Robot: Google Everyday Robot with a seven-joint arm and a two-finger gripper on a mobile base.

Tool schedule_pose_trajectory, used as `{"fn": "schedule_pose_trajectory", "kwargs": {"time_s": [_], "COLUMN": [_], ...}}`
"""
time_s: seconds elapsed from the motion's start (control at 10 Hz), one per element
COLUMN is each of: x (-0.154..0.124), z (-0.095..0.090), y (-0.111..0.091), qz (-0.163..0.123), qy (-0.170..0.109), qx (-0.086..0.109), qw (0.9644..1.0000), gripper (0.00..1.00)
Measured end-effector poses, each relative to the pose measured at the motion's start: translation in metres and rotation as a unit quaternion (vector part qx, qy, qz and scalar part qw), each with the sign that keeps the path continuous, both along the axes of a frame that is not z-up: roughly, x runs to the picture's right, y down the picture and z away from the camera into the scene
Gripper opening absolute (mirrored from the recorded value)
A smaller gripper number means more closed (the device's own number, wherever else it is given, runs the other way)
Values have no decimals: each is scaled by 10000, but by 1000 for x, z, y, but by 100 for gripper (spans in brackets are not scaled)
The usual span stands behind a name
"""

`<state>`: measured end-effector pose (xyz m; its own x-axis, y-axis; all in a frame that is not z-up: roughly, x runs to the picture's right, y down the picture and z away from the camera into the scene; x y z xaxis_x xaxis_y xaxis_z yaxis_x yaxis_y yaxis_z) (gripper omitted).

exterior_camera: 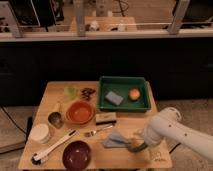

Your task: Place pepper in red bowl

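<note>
camera view | gripper (133, 144) low over the table, at the blue cloth's (114, 139) right edge | pepper (136, 148) at the gripper, just right of that cloth | grip: cannot tell

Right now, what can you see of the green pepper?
The pepper shows only as a slim, smooth-looking green shape, partly hidden. It is at the front right of the wooden table, by the right edge of the blue cloth. The gripper on the white arm is right at it. Whether the pepper is held or rests on the table cannot be told. It is not in any bowl.
</note>
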<state>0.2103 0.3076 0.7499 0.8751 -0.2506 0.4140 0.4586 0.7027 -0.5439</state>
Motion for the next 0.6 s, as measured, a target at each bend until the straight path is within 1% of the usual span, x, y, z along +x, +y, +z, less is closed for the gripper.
{"fn": "schedule_pose_trajectory", "kwargs": {"time_s": [0.1,0.3,0.6], "x": [0,0,1], "z": [2,3,2], "y": [1,2,2], "qz": [-21,-81,-148], "qy": [-2,-26,-69], "qx": [-11,-9,-9], "qw": [10000,10000,9999], "gripper": [70,47,17]}}
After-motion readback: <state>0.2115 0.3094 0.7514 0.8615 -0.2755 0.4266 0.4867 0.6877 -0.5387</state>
